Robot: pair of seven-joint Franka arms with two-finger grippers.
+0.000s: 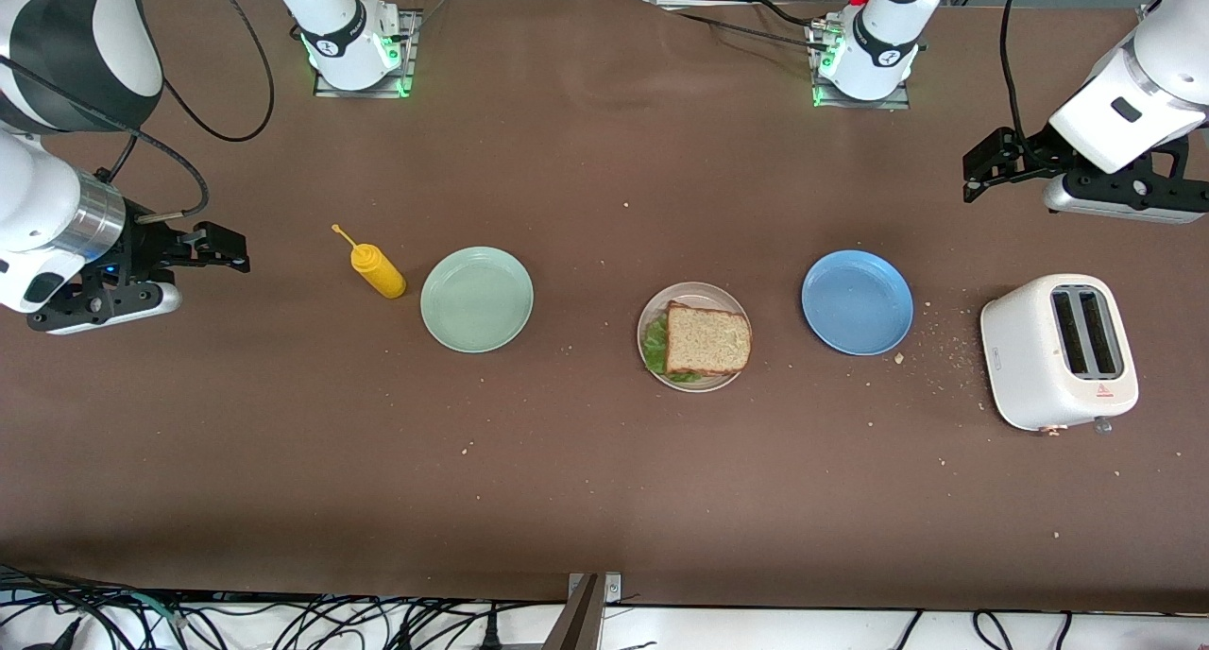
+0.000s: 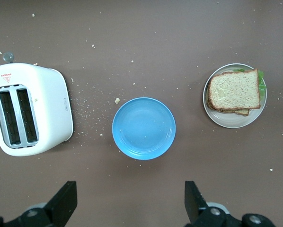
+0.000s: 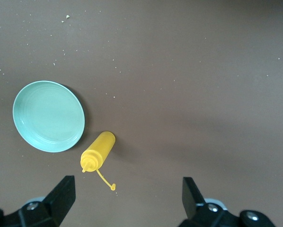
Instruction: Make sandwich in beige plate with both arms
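Observation:
The sandwich (image 1: 708, 339) lies on the beige plate (image 1: 692, 288) mid-table: a brown bread slice on top, green lettuce (image 1: 655, 347) sticking out at one edge. It also shows in the left wrist view as the sandwich (image 2: 234, 90) on its plate (image 2: 226, 123). My left gripper (image 1: 979, 170) hangs open and empty over bare table at the left arm's end; in its own view the left gripper (image 2: 131, 203) has its fingers wide apart. My right gripper (image 1: 227, 250) hangs open and empty over the right arm's end, and the right gripper (image 3: 128, 201) holds nothing.
A blue plate (image 1: 857, 302) sits beside the sandwich toward the left arm's end, then a white toaster (image 1: 1058, 350) with crumbs around it. Toward the right arm's end lie a mint-green plate (image 1: 476, 299) and a yellow squeeze bottle (image 1: 378, 270) on its side.

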